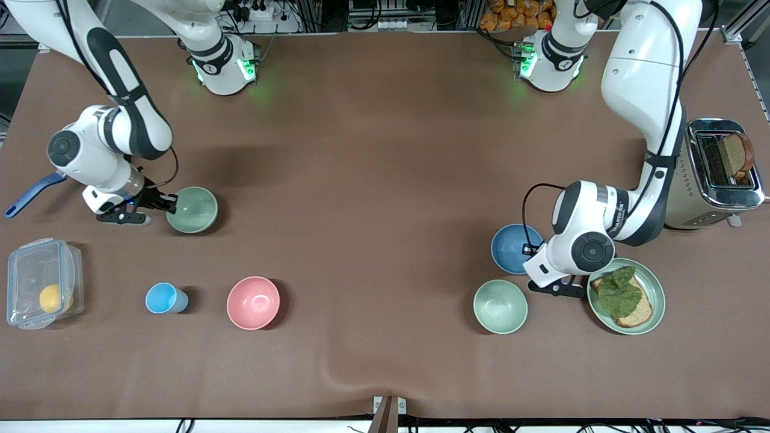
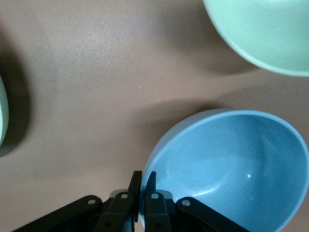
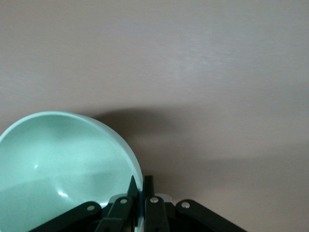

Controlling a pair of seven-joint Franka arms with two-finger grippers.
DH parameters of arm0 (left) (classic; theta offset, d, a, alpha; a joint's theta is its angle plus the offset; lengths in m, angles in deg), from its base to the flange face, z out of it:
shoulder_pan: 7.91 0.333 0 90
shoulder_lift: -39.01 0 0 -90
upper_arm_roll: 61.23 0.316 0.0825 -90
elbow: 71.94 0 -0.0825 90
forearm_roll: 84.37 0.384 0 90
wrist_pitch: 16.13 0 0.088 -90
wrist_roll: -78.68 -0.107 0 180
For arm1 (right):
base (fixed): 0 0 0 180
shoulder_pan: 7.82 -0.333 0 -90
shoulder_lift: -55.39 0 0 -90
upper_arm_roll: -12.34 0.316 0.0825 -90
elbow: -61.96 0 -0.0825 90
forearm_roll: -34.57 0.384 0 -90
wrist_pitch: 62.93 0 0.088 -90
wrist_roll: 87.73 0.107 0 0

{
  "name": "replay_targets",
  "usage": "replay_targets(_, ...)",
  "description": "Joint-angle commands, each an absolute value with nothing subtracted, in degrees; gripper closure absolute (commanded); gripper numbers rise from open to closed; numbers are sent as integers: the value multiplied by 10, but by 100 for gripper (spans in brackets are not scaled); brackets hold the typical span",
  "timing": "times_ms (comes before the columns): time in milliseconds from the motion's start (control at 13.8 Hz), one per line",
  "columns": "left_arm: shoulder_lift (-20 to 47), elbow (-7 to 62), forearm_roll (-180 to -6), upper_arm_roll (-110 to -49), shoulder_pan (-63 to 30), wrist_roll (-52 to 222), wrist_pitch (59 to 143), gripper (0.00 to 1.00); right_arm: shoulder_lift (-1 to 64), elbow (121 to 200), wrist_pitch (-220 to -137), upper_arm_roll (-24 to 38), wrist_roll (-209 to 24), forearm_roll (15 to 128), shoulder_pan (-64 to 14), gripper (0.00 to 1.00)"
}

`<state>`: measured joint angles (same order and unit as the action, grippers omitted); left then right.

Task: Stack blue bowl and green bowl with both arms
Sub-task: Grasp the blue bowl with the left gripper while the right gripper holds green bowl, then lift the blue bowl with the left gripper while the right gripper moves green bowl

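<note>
A mint-green bowl point(image 1: 500, 306) is seen at the lower right of the front view, with a green plate point(image 1: 656, 297) carrying bread and a leaf beside it toward the left arm's end of the table point(image 1: 385, 180). At the lower left of that view, a pink bowl point(image 1: 253, 302), a light-blue cup point(image 1: 165, 298) and a clear lidded container point(image 1: 42, 291) holding a yellow fruit are lined up.

The blue bowl point(image 1: 514, 248) is located at the right of the front view, just above the mint-green bowl and close to it without touching. It is round, so no long axis can be given; its opening faces upward. Its rim is clamped by the left pincer point(image 2: 143, 193), whose fingers are closed on the wall, one inside and one outside.

The green bowl point(image 1: 192, 209) is located at the left of the front view, well apart from the blue bowl, opening upward. Its rim is clamped in the same manner by the right pincer point(image 3: 140, 193), closed on the edge nearest the right arm's end of the table.

Bare table is seen between the two bowls. A toaster point(image 1: 716, 174) with a bread slice in it stands at the right edge, and a blue handle point(image 1: 30, 195) shows at the left edge.
</note>
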<state>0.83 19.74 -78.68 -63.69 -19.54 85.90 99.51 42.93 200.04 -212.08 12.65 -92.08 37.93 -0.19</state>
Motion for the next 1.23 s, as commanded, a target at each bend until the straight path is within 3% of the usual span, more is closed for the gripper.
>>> replay_targets(0,42,220,-781,-646,-189,874,988,100,455,1975,-2059,130,-841,391,-40,100)
replay_targets(291,103,218,-863,-650,-185,869,940,100,476,1956,-2008,144,-778,511,-112,100)
replay_targets(654,130,206,-1018,-654,-180,889,901,100,470,1955,-2050,144,-617,552,-234,100)
replay_targets(1162,120,203,-1038,-782,-191,1125,896,100,448,1931,-2119,141,-393,550,-399,100)
